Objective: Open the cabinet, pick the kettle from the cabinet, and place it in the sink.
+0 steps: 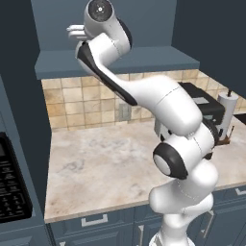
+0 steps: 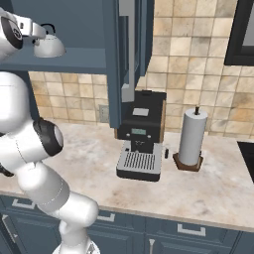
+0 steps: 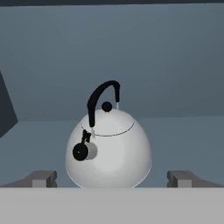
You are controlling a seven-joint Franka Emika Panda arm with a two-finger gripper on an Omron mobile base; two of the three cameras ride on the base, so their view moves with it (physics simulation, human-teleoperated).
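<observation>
Blue-grey all around up there: the cabinet [image 2: 74, 30] is standing open, its door [image 2: 130, 54] swung out edge-on above the coffee machine [image 2: 141, 136], and the white arm is reaching up into it. Looking along the hand, the kettle [image 3: 108, 148] is sitting upright on the cabinet floor, dead centre, whitish and domed, with its black arched handle [image 3: 99, 99] curving over a small black knob and its short spout [image 3: 84, 151] pointing towards the left of that view. The gripper [image 3: 111, 178] is spread as wide as it goes, one dark fingertip [image 3: 41, 178] showing to the left of the kettle's base and the other to the right, both clear of its sides. Nothing is being gripped; the kettle is standing between the tips, untouched as far as I can see.

From the right base view, the kettle [image 2: 48, 45] is showing on the cabinet shelf with the hand right beside it at the upper left. From the left base view, the arm's upper joints are bending high against the cabinet [image 1: 110, 29], and the pale fingers [image 1: 75, 31] are poking out to the left of the wrist.

Down below, the marbled counter [image 2: 213, 183] is carrying the coffee machine and, just beside it to the right, a white paper towel roll [image 2: 192, 134] upright on its dark wooden stand. Tan tiles [image 2: 198, 59] are lining the wall behind.
</observation>
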